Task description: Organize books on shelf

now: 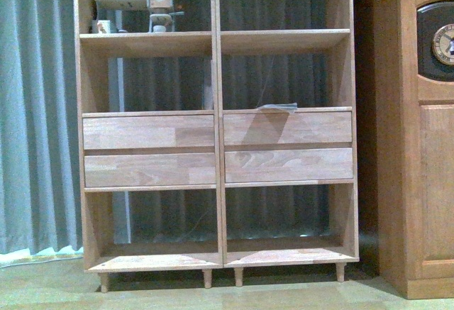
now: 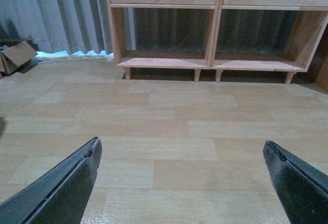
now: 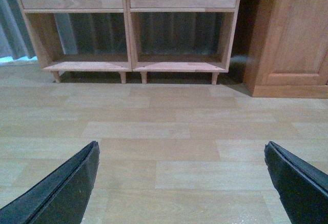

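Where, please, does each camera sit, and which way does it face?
Front view: on the robot's body, squarely facing the shelf; no arm shows.
Left wrist view: on the left arm, looking over the floor to the shelf's bottom bays; left gripper open.
Right wrist view: likewise, right gripper open, cabinet alongside.
Shared: the shelf's bottom bays.

Grey pleated curtain [image 1: 35, 111] filled the left of the front view, hem on the floor. Orange-brown cabinet [image 1: 425, 182] stood at the right edge, round dial [image 1: 445, 44] in a dark panel at upper right. Light wood-plank floor [image 2: 164, 121] across both wrist views. Cardboard box [image 2: 18, 55] lay by the curtain hem. Small pale ornaments [image 1: 159, 8] at upper left, details unclear.
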Robot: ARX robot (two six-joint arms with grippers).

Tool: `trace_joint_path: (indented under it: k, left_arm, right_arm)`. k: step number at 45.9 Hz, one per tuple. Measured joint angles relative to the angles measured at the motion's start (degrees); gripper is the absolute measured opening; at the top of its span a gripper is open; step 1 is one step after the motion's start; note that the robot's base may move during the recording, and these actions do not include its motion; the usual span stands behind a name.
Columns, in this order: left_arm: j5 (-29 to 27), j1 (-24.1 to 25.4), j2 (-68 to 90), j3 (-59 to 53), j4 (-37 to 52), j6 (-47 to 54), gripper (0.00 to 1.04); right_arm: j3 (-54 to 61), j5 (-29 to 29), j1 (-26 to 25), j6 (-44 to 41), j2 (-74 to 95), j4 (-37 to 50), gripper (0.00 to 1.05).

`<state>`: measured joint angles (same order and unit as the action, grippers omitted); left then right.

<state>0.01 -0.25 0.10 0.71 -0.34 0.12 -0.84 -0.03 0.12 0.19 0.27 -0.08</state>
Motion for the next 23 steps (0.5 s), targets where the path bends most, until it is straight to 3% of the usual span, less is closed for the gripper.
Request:
trace_joint_path:
  k: [23]
  left_arm:
    - [0.0,0.0,0.0,0.0,0.0,0.0,0.97]
  right_arm:
    - [0.0,0.0,0.0,0.0,0.0,0.0,0.98]
